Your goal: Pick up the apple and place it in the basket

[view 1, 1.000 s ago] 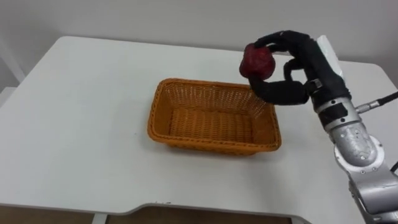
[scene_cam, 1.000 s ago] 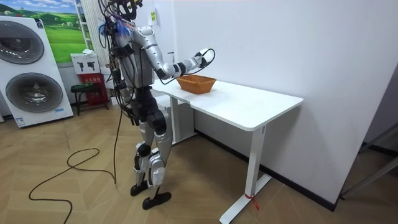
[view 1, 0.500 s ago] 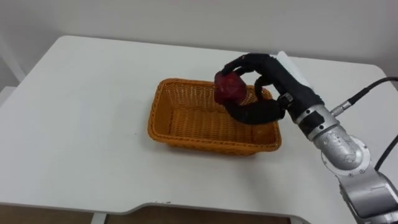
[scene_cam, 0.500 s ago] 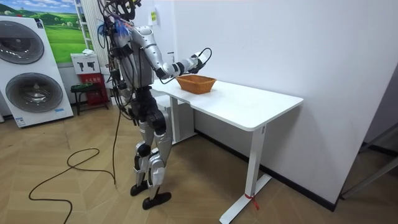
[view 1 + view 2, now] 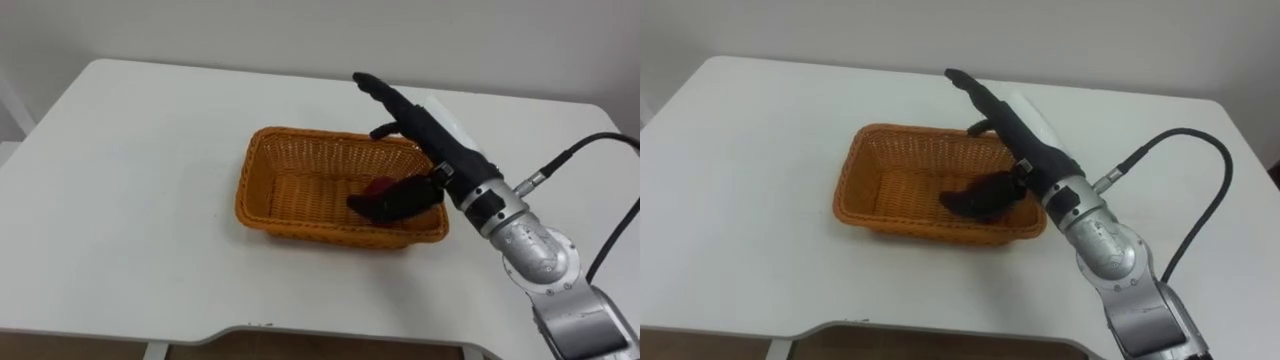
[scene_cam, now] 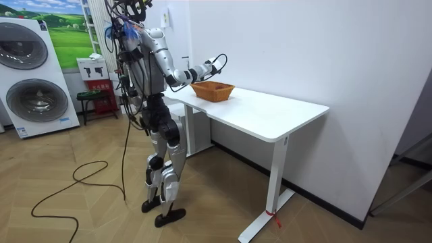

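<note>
Apple (image 5: 379,187) now down inside basket (image 5: 248,186)

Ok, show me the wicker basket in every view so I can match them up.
Left eye view: the basket sits at picture centre on the white table.
Right eye view: the basket lies slightly left of centre.
Room view: the basket is upper centre, at the table end nearest the robot.
Shared landmark: the right hand, open, reaching over the basket's right end.

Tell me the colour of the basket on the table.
The basket is orange-brown woven wicker, all one colour; the left eye view shows it best.
</note>
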Robot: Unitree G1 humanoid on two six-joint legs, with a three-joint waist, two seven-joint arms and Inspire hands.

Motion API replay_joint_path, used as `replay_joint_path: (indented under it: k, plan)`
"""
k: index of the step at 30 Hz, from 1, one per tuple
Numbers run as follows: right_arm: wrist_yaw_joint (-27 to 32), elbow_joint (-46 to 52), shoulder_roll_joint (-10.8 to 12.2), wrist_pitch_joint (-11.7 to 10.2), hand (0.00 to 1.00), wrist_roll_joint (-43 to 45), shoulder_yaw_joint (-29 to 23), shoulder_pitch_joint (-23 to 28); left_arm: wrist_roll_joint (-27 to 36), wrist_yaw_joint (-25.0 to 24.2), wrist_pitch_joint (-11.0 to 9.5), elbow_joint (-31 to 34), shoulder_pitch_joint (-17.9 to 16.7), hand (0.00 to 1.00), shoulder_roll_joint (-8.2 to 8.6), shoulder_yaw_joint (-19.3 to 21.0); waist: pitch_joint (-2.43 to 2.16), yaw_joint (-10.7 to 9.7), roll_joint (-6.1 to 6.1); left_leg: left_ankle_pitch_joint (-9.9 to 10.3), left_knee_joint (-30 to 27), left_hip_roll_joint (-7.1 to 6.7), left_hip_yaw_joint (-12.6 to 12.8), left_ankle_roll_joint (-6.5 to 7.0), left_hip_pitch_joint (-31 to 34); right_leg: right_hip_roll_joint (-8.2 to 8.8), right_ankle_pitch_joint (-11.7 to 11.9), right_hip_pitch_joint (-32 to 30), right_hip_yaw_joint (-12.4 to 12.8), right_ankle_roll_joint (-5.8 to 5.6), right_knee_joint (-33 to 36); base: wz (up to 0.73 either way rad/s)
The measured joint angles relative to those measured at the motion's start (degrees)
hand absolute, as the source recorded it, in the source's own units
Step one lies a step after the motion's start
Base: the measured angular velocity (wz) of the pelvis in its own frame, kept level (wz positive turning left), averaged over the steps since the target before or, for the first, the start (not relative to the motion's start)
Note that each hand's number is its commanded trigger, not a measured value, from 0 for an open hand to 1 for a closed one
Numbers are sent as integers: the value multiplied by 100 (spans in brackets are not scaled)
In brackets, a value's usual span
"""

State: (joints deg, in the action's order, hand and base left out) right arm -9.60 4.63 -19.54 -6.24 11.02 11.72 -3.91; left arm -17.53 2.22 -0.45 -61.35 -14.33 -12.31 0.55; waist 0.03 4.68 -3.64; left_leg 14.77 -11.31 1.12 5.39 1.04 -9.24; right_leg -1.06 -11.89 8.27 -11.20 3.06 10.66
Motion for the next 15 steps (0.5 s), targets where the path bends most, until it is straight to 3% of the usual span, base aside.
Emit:
replay_joint_path:
  k: [9,15]
  plan:
    - [95,113,-1,-28,0,-216,-23,45,112,64,-86,-247,88,0,5,-13,3,-7,-10,0,-9,0,-9,0,-2,0,0,3,-1,0,-2,0]
    - [527,140,-2,-257,0,-206,-601,52,110,112,-115,-333,73,0,20,111,13,-33,7,0,-14,-5,-52,0,0,4,0,-8,-9,0,0,0]
